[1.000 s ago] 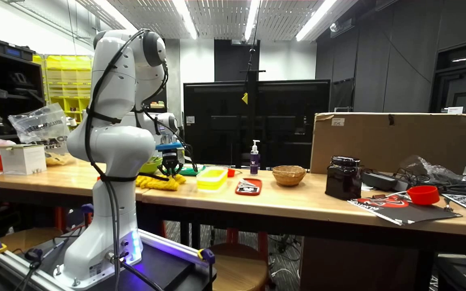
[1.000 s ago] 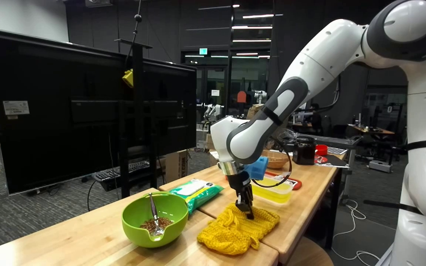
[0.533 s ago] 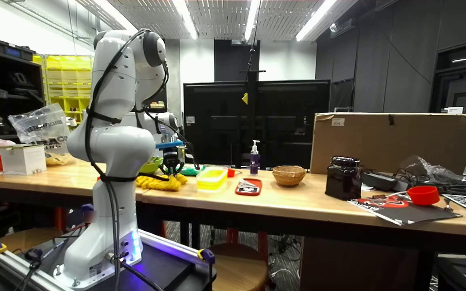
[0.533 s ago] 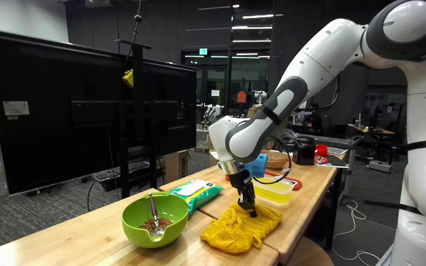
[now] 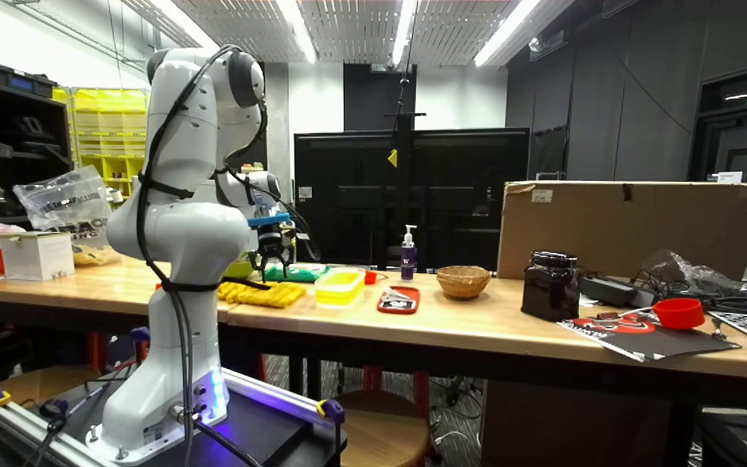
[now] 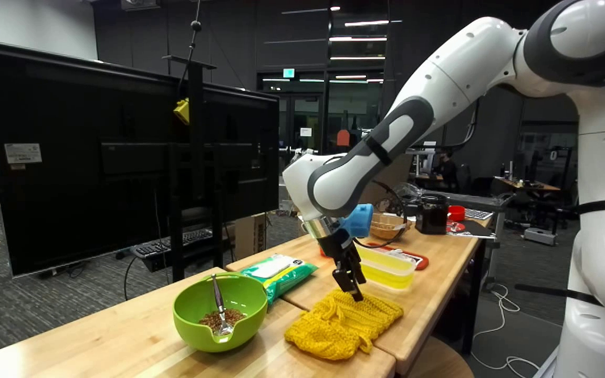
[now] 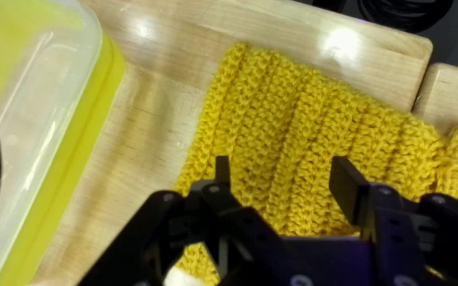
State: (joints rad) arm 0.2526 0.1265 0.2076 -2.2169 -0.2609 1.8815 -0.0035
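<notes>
A mustard-yellow knitted cloth (image 6: 342, 328) lies spread on the wooden table, folded over in part. Just above it hangs my gripper (image 6: 357, 291), tilted, with a small gap below the fingertips. From the wrist, the gripper (image 7: 280, 167) shows its fingers well apart, and only the ribbed knit (image 7: 292, 119) appears beneath them. Nothing is held. A clear-lidded yellow container (image 7: 98, 95) stands beside the cloth, left in the wrist view. Past the cloth are a green bowl (image 6: 192, 315) with a spoon (image 6: 219, 299) and brown bits inside, and a green wipes packet (image 6: 289, 278).
Along the table stand a red tray (image 5: 399, 309), a pump bottle (image 5: 408, 259), a wicker basket (image 5: 463, 282) and a dark jar (image 5: 550, 288). A large cardboard box (image 5: 607, 227) is at the right. Behind the table rises a big black screen (image 6: 97, 157).
The gripper's fingers have spread and let go of the cloth, and the arm has risen off it. The cloth has shifted slightly and now lies flatter.
</notes>
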